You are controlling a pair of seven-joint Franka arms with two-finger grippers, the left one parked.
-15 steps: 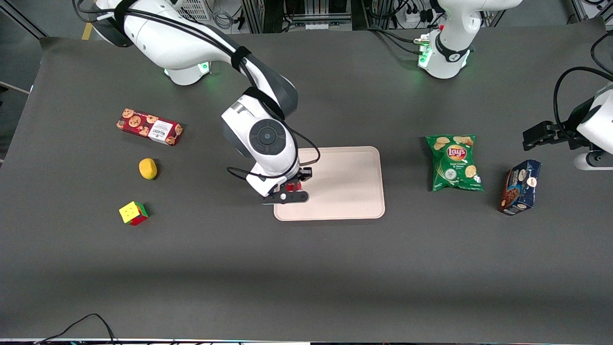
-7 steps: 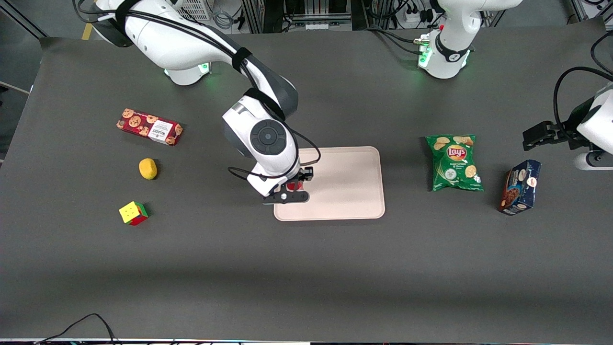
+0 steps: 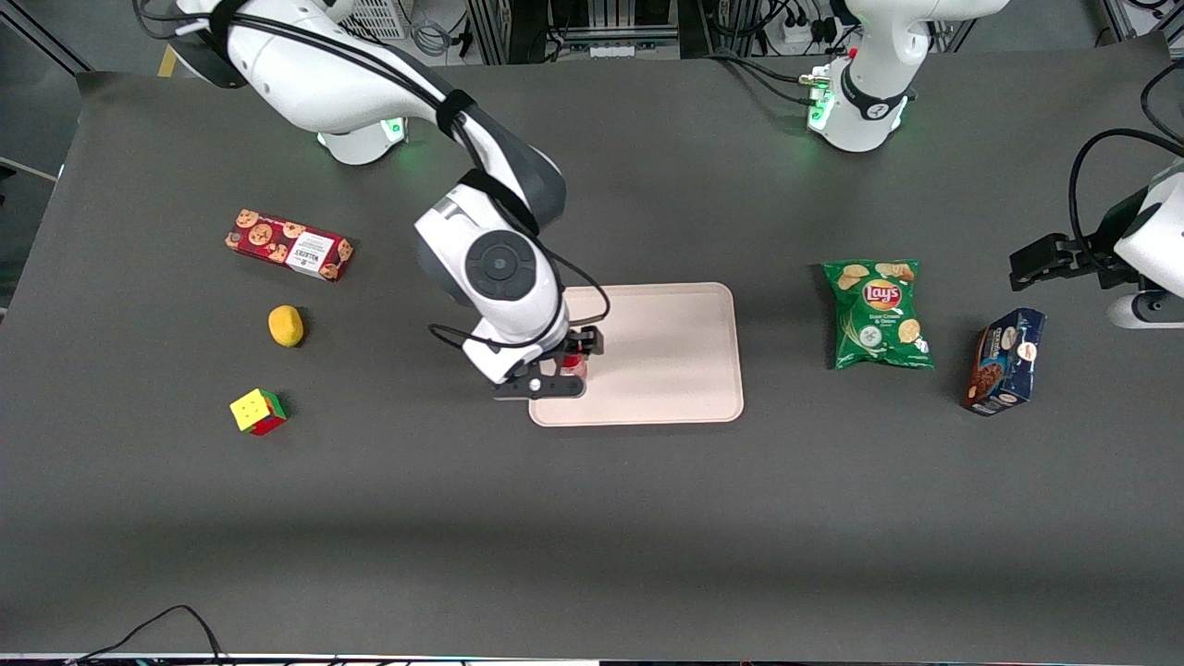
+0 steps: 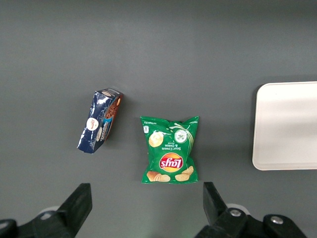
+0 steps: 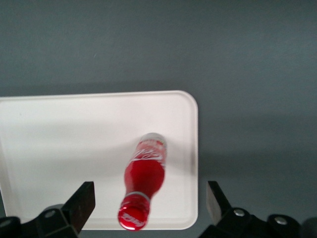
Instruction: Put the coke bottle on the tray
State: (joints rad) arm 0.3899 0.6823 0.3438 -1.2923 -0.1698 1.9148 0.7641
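The desk (image 3: 592, 518) carries everything, and I take the tray (image 3: 666, 370) as landmark. The tray lies flat at mid-desk, its rim showing only in part in my wrist view (image 5: 190, 148). The green chip bag (image 3: 877, 314) lies beside the tray toward the parked arm's end, apart from it; the blue cookie box (image 3: 1005, 361) lies further toward that end. The red cookie box (image 3: 289, 245) lies well off the tray toward my working end, with the lemon (image 3: 286, 326) and the puzzle cube (image 3: 257, 411) nearer the front camera than that box. The coke bottle (image 5: 143, 188) stands upright on the tray, near its edge at my working end, cap up. My pincer (image 5: 148, 206) hangs directly above the bottle with fingers spread wide either side, touching nothing.
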